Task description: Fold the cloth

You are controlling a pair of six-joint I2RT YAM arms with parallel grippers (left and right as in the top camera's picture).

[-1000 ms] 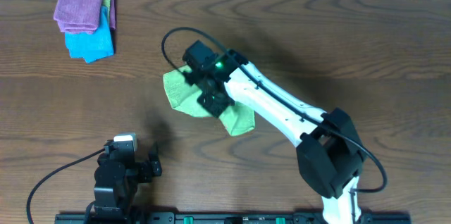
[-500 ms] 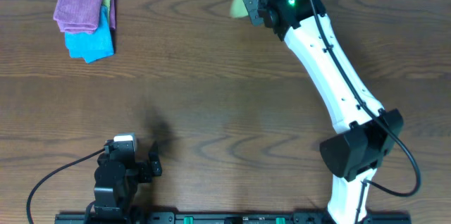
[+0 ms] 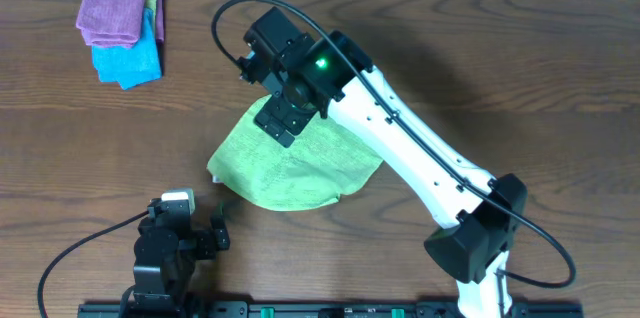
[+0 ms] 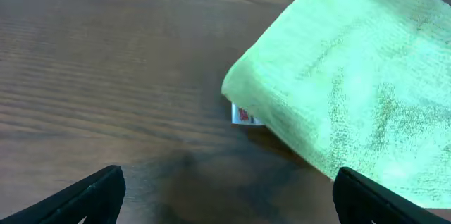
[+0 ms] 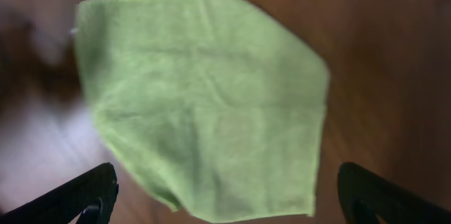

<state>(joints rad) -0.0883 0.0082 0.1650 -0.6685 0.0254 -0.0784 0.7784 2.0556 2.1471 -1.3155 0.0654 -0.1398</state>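
While cloth (image 3: pixel 290 163) lies spread open at centre of table (image 3: pixel 500 68), no fold shows: whole task left. Right end effector (image 3: pixel 283 118) above far edge, jaws wide, empty. Left end effector (image 4: pixel 229 189) facing tag (image 4: pixel 243 115) corner, jaws wide, empty.

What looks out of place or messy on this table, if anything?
Only the green cloth: it lies flat but unfolded and turned askew to the table edges, one corner seemingly curled under beside its white tag. The purple cloth and blue cloth sit in a loose pile at the far corner.
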